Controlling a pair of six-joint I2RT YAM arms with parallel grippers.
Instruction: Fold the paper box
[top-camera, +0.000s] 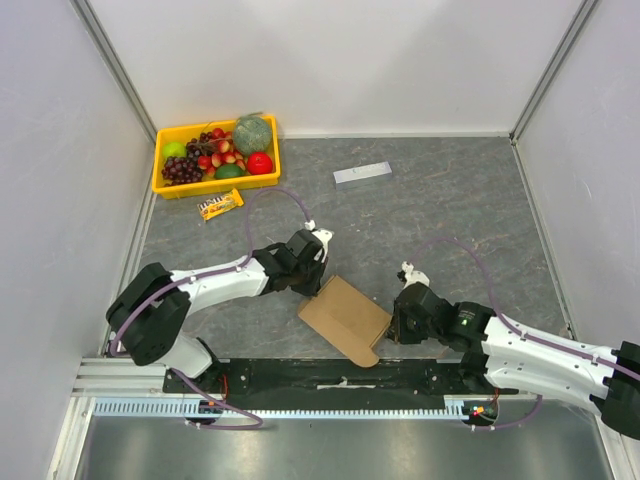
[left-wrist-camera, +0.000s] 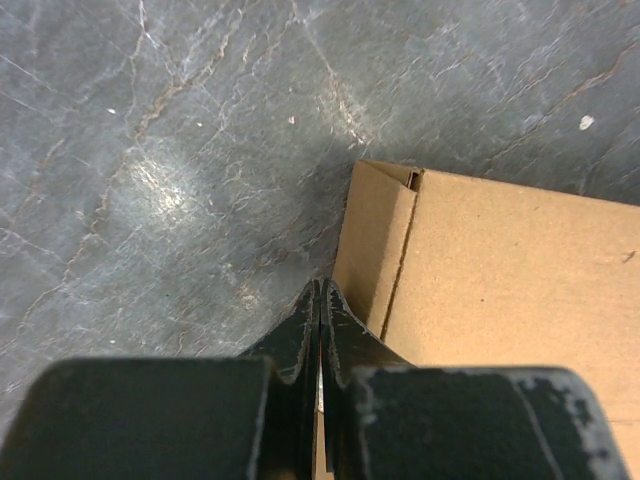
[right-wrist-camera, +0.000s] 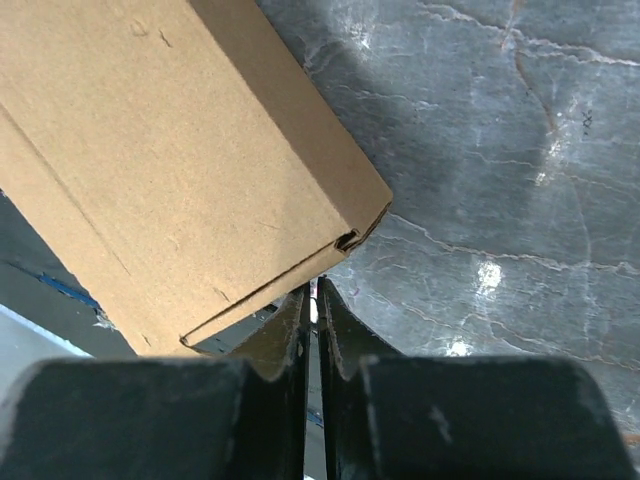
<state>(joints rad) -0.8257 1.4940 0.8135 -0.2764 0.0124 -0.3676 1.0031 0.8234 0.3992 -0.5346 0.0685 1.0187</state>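
The box (top-camera: 343, 318) lies flat on the surface (top-camera: 450, 200) between the left end effector (left-wrist-camera: 320, 292), pinched closed, and the right end effector (right-wrist-camera: 313, 290), also closed. We judge it light and stiff; grip an edge flap.

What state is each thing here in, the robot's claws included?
Brown cardboard paper box: folded into a shallow box, lid down, lying flat.
Left claw: shut, tips by the box's side.
Right claw: shut, tips at the box's corner edge.
Yellow plastic tray: upright, full of fruit.
Small grey-white flat strip: lying flat, untouched.
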